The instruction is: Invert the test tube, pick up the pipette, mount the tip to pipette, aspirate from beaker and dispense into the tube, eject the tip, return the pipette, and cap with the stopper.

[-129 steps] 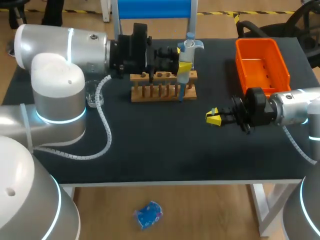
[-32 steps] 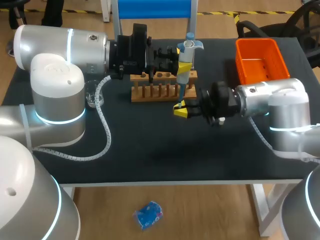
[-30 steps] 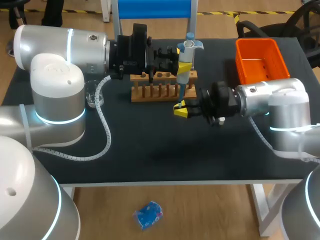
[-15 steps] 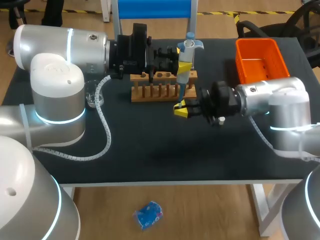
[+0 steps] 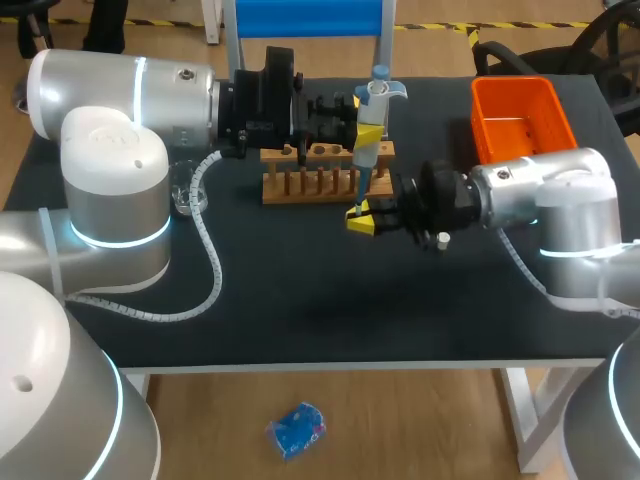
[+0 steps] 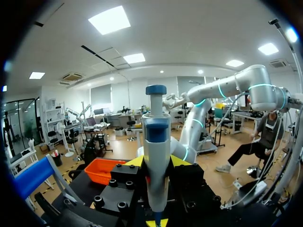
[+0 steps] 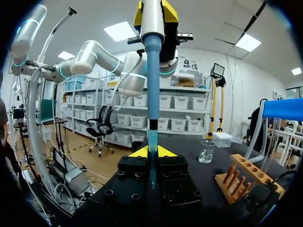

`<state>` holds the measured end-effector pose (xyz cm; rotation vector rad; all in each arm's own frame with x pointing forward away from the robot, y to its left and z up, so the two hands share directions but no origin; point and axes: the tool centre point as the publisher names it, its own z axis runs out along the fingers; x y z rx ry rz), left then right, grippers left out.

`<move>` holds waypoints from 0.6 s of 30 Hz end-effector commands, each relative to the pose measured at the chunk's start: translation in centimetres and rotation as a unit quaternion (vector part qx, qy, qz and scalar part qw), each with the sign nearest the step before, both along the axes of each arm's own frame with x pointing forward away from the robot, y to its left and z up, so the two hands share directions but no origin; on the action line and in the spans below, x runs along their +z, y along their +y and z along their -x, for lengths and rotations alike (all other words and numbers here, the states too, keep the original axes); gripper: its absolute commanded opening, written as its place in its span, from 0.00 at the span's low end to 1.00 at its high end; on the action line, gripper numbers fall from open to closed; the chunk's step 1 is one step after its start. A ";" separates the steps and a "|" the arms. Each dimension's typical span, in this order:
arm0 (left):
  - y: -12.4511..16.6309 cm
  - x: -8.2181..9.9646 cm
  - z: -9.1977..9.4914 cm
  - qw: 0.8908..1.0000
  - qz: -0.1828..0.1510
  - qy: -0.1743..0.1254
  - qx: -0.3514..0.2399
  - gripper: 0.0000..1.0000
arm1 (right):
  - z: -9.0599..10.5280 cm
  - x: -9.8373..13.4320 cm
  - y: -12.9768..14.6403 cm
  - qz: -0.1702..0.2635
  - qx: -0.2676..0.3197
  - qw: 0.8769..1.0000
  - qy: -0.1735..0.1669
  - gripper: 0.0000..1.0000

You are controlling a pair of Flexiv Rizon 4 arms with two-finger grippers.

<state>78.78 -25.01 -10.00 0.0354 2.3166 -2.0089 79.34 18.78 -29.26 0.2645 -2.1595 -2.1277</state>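
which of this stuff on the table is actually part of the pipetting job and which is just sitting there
In the job: pipette in the left claw; tip in the right claw; beaker; wooden tube rack.
Just sitting there: orange bin, untouched, maybe meant for the spent tip.

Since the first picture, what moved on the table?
My right gripper slid left across the table to the bottom end of the blue-and-white plastic pipette. My left gripper still holds that pipette above the wooden test-tube rack. The orange plastic bin stayed put.
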 end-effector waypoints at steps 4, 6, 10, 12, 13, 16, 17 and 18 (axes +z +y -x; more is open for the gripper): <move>0.0 -0.1 0.1 1.000 0.002 -0.001 0.001 0.00 | 0.0 -0.1 -0.2 0.002 0.000 1.000 0.002 0.00; 0.0 -0.1 0.1 1.000 0.002 -0.001 0.001 0.00 | 0.1 -0.2 -0.2 0.003 -0.001 1.000 0.003 0.00; 0.0 -0.1 0.1 1.000 0.002 -0.001 0.001 0.00 | 0.2 -0.3 -0.4 0.003 -0.002 1.000 0.005 0.00; 0.0 -0.1 0.1 1.000 0.002 -0.001 0.001 0.00 | 0.2 -0.3 -0.5 0.003 -0.003 1.000 0.005 0.00; 0.0 -0.1 0.1 1.000 0.002 -0.001 0.001 0.00 | 0.2 -0.2 -0.5 0.003 -0.003 1.000 0.004 0.00; 0.0 -0.1 0.1 1.000 0.002 -0.001 0.001 0.00 | 0.1 0.0 -0.6 0.003 -0.002 1.000 0.002 0.00; 0.0 -0.1 0.1 1.000 0.002 -0.001 0.001 0.00 | 0.1 0.1 -0.6 0.003 -0.002 1.000 0.001 0.00; 0.0 -0.1 0.1 1.000 0.002 -0.001 0.001 0.00 | 0.1 0.1 -0.6 0.004 -0.002 1.000 0.000 0.00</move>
